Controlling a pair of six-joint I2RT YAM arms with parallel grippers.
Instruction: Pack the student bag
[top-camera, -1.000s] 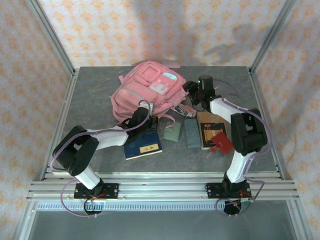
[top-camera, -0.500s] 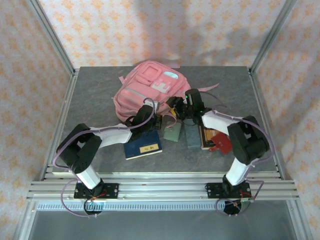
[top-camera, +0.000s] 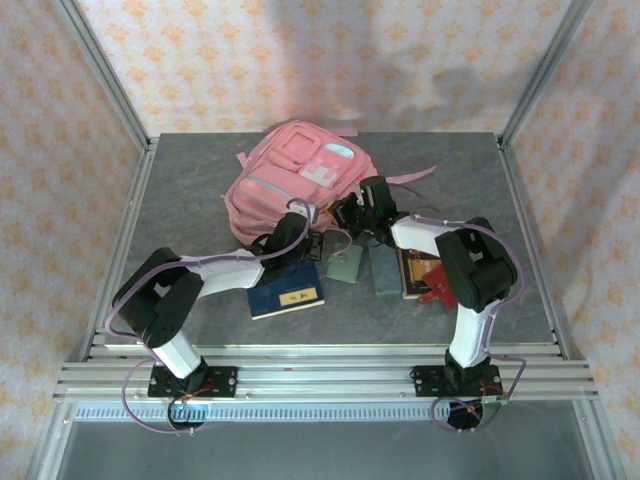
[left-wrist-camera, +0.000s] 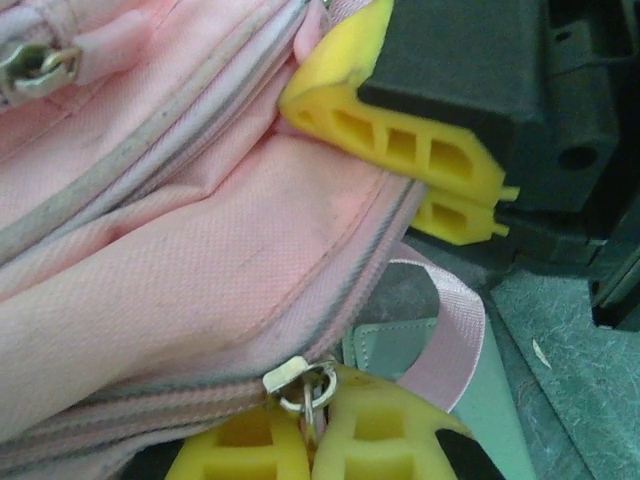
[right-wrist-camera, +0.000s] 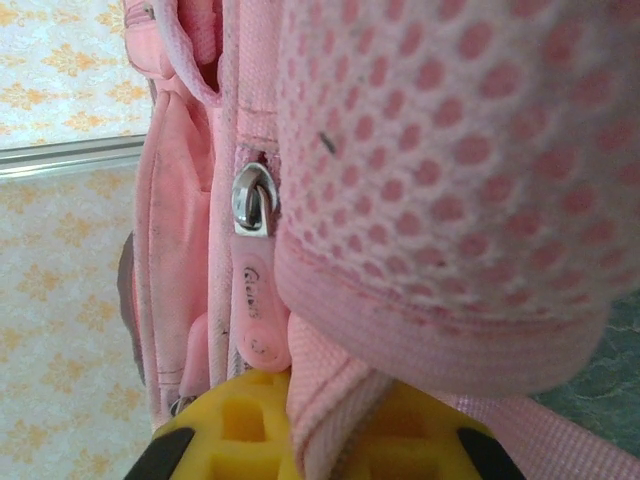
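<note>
One woven student bag (top-camera: 295, 180), dimpled mesh padding (right-wrist-camera: 450, 150)

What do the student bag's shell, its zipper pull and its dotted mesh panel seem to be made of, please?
The student bag shell: matte woven fabric, likely synthetic; a fine weave shows. The zipper pull: bright metal; it glints. The mesh panel: soft padded mesh, seemingly; it has regular holes and a rounded edge.

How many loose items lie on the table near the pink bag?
5: blue book, green card, grey case, brown book, red object, left to right; others may be hidden.
</note>
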